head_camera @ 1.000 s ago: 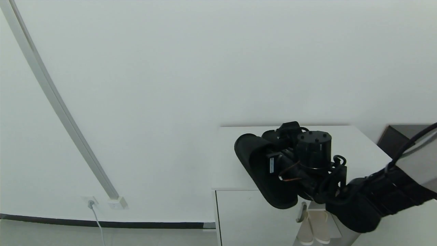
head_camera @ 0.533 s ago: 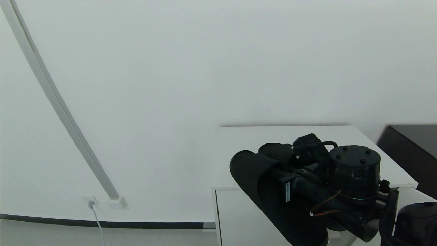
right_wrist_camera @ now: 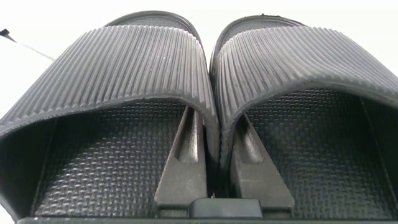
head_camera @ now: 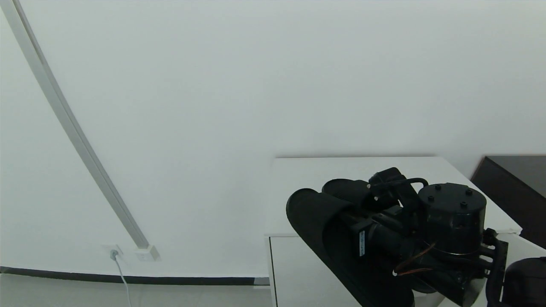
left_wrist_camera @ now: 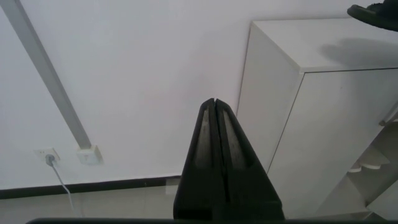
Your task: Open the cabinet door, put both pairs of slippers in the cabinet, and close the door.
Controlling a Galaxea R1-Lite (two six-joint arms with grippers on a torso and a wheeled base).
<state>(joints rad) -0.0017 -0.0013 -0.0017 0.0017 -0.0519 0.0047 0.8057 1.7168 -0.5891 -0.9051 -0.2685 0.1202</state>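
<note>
A pair of black slippers [head_camera: 315, 217] hangs in front of the white cabinet [head_camera: 298, 192], near its front top edge. My right gripper [head_camera: 349, 226] is shut on them. In the right wrist view each finger [right_wrist_camera: 186, 155] sits inside one ribbed black slipper [right_wrist_camera: 124, 68], and the gripper [right_wrist_camera: 214, 134] pinches the two inner walls together. My left gripper [left_wrist_camera: 214, 106] is shut and empty, off to the cabinet's left side and pointing at the wall. A slipper tip [left_wrist_camera: 376, 12] shows above the cabinet [left_wrist_camera: 329, 124]. An open shelf compartment [left_wrist_camera: 373, 168] shows at the cabinet's right.
A grey cable duct [head_camera: 72, 128] runs slantwise down the white wall to a socket with a plugged cord [head_camera: 113, 253]. A dark piece of furniture [head_camera: 516, 183] stands right of the cabinet. The floor left of the cabinet is bare.
My right arm has come down and nearer to the camera with the black slippers, now covering the cabinet opening where a white pair showed a second ago.
</note>
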